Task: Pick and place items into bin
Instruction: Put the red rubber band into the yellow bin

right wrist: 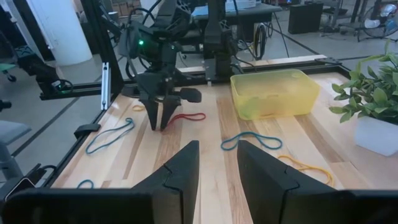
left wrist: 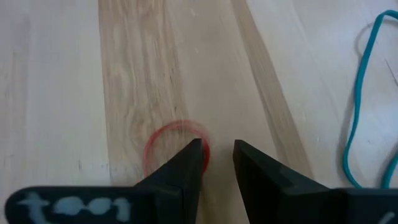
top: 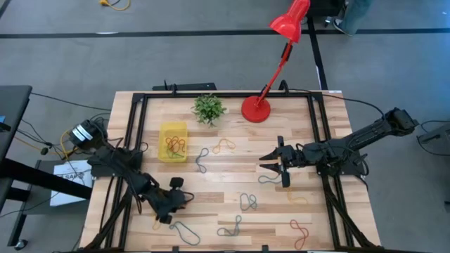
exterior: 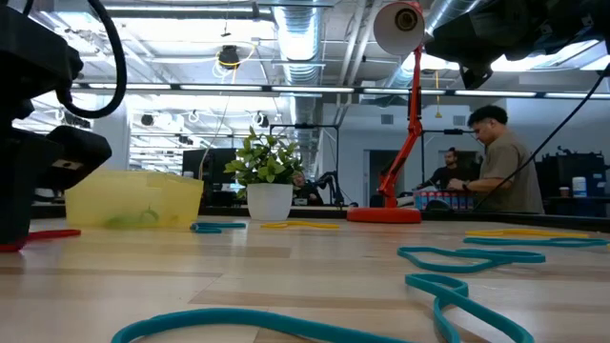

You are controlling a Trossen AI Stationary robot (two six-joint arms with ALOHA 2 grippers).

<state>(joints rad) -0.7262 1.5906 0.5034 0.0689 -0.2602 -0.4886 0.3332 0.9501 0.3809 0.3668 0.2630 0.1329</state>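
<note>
My left gripper (top: 164, 214) stands at the table's near left, pointing down at the wood, narrowly open (left wrist: 217, 149). A red band (left wrist: 166, 144) lies on the table there, with one finger set in its loop. In the right wrist view that band (right wrist: 189, 116) trails from the left gripper (right wrist: 158, 124) toward the yellow bin (right wrist: 273, 93). The bin (top: 173, 129) sits at the far left and holds a few bands. My right gripper (top: 266, 162), open, hovers over the table's middle right, touching nothing (right wrist: 217, 149). More bands lie scattered flat on the table. My left gripper comes at the red band from above, pointing down. One fingertip (left wrist: 194, 155) stands at the loop's rim (left wrist: 204, 151), and the strand runs along that finger's inner edge, in the gap. The band lies on the table. Whether the fingers touch it, I cannot tell.
Loose bands: teal (top: 202, 160), yellow (top: 223, 145), grey (top: 247, 202), teal (top: 230, 226), red (top: 301, 232), one near the right gripper (top: 267, 179). The potted plant (top: 209, 107) and the red lamp's base (top: 255, 109) stand at the far edge. A dark frame rims the table; people stand beyond.
</note>
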